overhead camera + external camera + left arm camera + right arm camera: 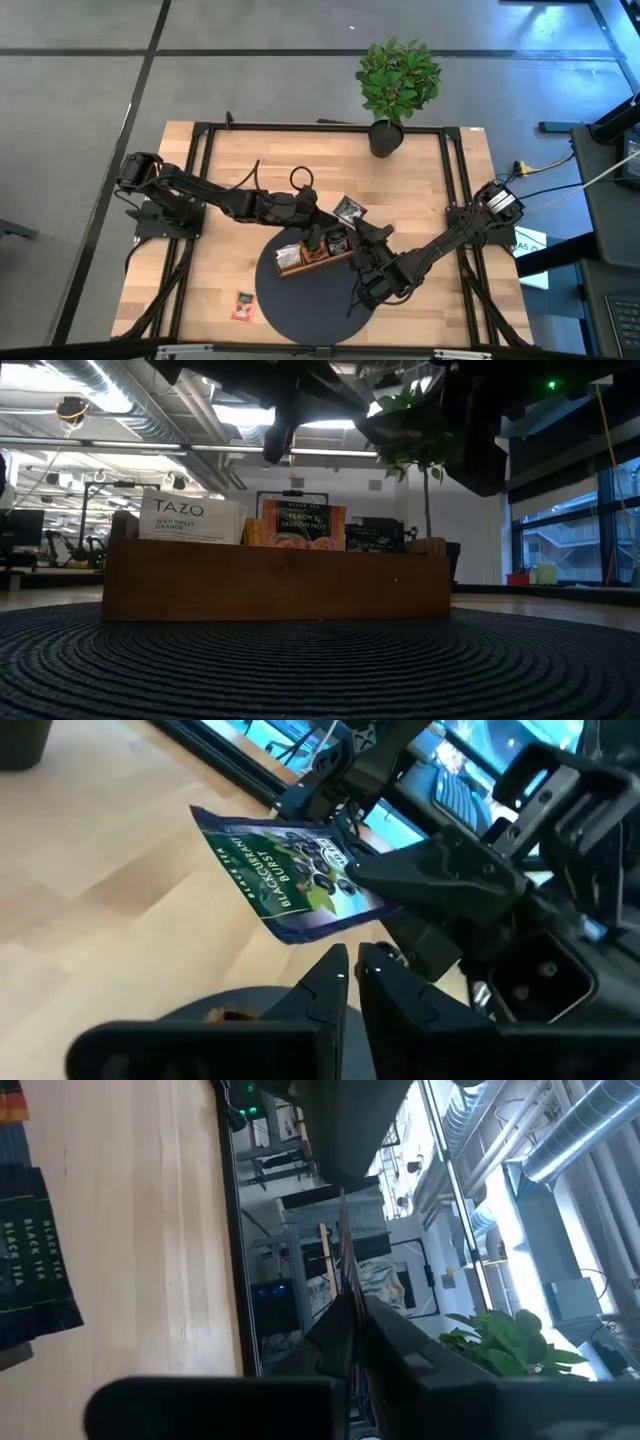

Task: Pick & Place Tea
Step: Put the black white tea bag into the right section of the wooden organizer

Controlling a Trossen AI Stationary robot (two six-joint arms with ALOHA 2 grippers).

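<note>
High view: overhead, straight down on the whole pale wooden worktop. Low view: mat level, close, facing the brown wooden compartment tray, which also sits in the overhead frame's lower middle. Left wrist view: close, angled down at a dark blackcurrant tea sachet. Right wrist view: rolled sideways, facing the room.

Worktop: pale wood grain, black frame. Round mat: dark grey, concentric ribbing. Tray: brown wood. Sachets: white; orange with peach print; dark green-blue with berry print; red-orange one on the worktop. Plant: green, black pot.
</note>
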